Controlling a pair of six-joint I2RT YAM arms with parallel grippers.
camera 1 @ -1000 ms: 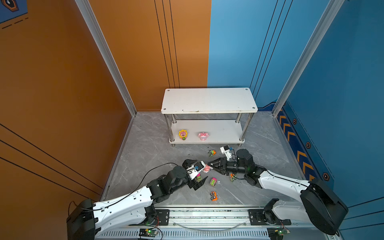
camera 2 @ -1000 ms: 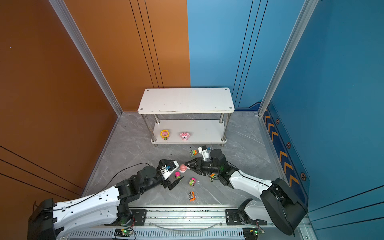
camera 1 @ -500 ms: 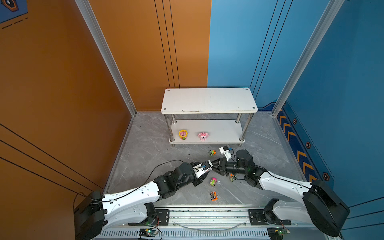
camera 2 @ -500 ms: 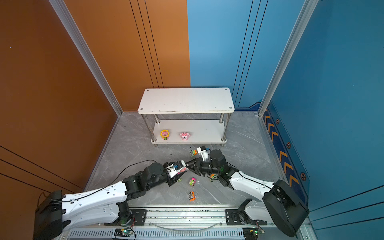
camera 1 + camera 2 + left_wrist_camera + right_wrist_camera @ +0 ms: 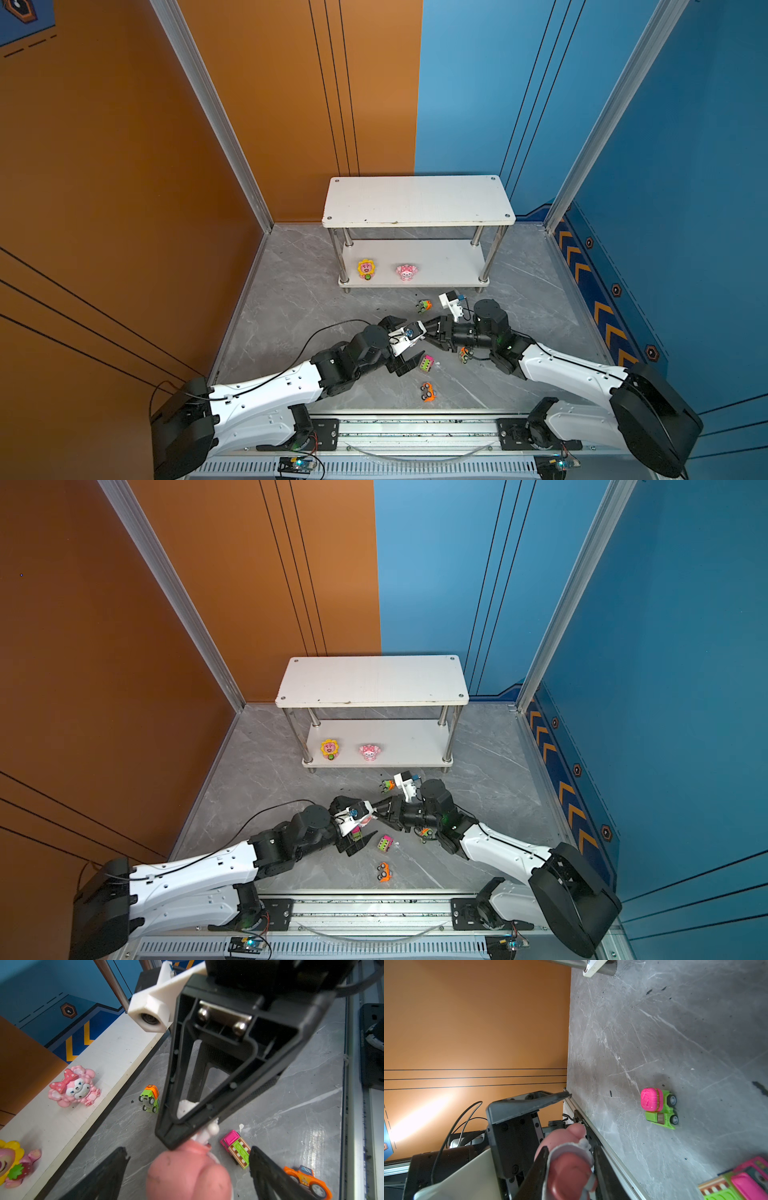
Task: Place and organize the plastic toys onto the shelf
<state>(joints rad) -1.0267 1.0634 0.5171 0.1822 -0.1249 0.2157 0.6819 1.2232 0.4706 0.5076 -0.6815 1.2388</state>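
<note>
I take this for a hand-over out in front of the shelf point(image 5: 415, 199): my right gripper point(image 5: 570, 1155) is clamped on a pink figurine point(image 5: 188, 1174), while my left gripper point(image 5: 187, 1150) stands spread wide on either side of it, gripping nothing. Next, I judge, the left must close squarely on its rounded end before the right lets go. Then it goes to the shelf's lower board, beside the pink bow figurine point(image 5: 406, 272).

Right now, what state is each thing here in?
shelf: top board bare.
left gripper: open, either side of pink figurine.
right gripper: shut on pink figurine.
yellow figurine: on shelf's lower board.
bow figurine: on lower board.
orange car: on floor.
pink-green truck: on floor.
</note>
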